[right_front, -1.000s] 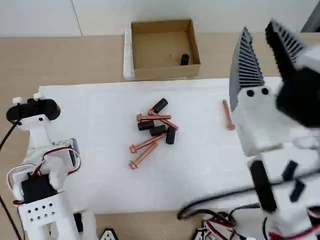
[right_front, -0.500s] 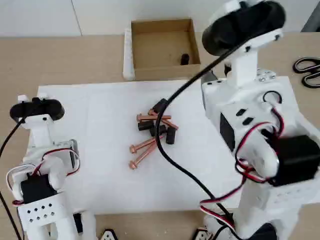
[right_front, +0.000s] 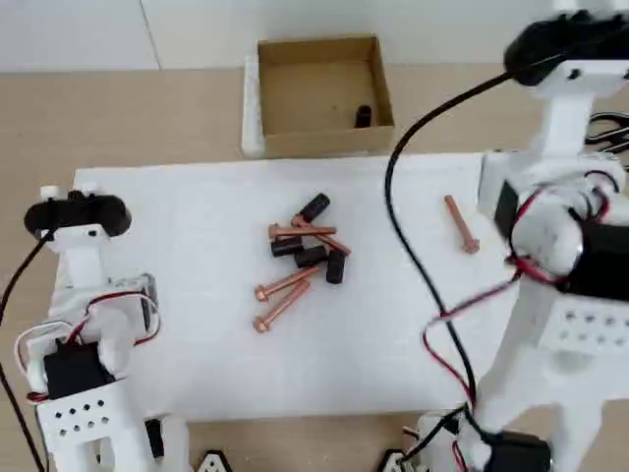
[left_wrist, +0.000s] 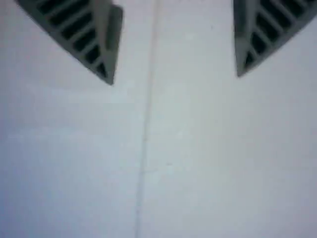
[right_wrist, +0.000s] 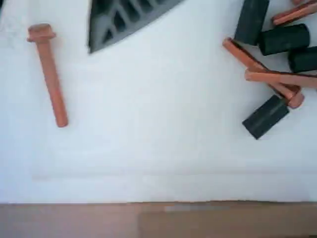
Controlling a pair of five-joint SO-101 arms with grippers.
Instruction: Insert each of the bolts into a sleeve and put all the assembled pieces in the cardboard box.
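Note:
Several copper bolts (right_front: 287,285) and black sleeves (right_front: 314,254) lie mixed in a pile mid-sheet; in the right wrist view they are bolts (right_wrist: 257,64) and sleeves (right_wrist: 265,116). One bolt (right_front: 460,224) lies alone toward the right arm (right_front: 560,236), also seen as the lone bolt (right_wrist: 48,74). The cardboard box (right_front: 378,88) at the back holds one black piece (right_front: 363,116). My right gripper's one visible finger (right_wrist: 124,20) hangs above the sheet between lone bolt and pile, holding nothing. My left gripper (left_wrist: 174,77) is open over bare white sheet.
The white sheet (right_front: 197,246) covers most of the wooden table (right_front: 118,118). The left arm (right_front: 84,295) stands folded at the sheet's left edge. Scissors (right_front: 609,128) lie at the far right. A black cable (right_front: 413,246) loops over the sheet near the lone bolt.
The right arm has swung back from over the table to the right side, uncovering the lone bolt. The left arm has barely moved. Bolts and sleeves in the pile lie as before, but the lone bolt has shifted and turned slightly.

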